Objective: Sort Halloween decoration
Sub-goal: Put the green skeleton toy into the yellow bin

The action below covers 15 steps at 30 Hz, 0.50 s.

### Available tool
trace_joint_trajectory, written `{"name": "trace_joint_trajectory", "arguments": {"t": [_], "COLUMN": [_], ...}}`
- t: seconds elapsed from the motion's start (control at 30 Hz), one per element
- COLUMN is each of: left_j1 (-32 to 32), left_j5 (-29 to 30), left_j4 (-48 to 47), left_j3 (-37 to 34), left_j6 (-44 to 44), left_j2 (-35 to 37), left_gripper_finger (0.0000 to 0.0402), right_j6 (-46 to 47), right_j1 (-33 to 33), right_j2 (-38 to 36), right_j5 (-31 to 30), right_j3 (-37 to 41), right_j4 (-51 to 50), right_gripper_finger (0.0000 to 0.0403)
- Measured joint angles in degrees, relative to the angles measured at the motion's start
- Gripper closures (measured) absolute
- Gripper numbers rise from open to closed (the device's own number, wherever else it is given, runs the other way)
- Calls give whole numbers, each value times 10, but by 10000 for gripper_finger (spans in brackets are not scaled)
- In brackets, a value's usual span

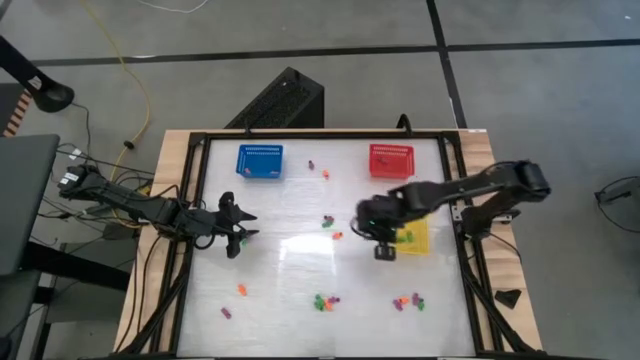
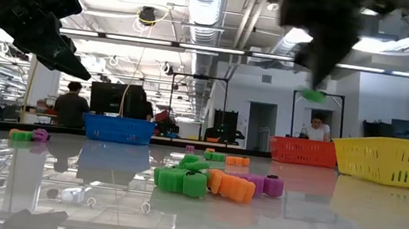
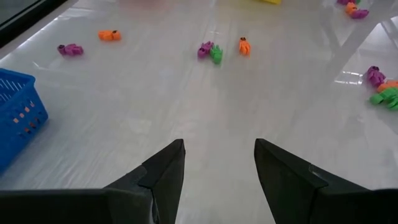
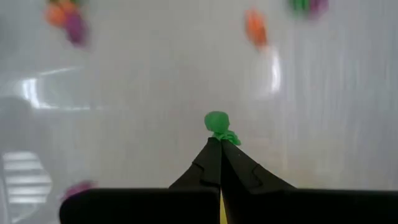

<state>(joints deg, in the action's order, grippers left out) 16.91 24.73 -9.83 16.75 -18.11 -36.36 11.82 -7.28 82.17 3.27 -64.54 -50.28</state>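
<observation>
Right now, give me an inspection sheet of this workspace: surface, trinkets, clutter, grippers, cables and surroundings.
Surface: glossy white table, framed by black rails.
Job's things: orange, purple and green trinkets scattered; one cluster near the front edge, another to its right. A green trinket is pinched in the right gripper.
Baskets: blue basket and red basket at the back, yellow basket on the right.
Clutter: nothing seen.
Grippers: left gripper open, holding nothing, above the table's left part; right gripper shut on the green trinket, raised beside the yellow basket.
Cables: yellow cable on the floor; dark cables at the left arm's base.
Surroundings: people at desks behind the table.
</observation>
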Motion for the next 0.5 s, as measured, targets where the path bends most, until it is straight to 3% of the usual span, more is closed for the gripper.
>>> {"name": "trace_joint_trajectory", "arguments": {"t": [0.23,0.5], "left_j1": [0,0], "left_j5": [0,1], "left_j4": [3,8], "left_j3": [0,0], "left_j6": [-3,-20], "left_j2": [0,0], "left_gripper_finger": [219,219], "right_j6": [149,247], "right_j1": [-51,-69], "right_j2": [-104,-182], "right_j5": [-87,-156], "right_j3": [135,202], "right_j4": [-1,-5], "right_gripper_finger": [381,369]}}
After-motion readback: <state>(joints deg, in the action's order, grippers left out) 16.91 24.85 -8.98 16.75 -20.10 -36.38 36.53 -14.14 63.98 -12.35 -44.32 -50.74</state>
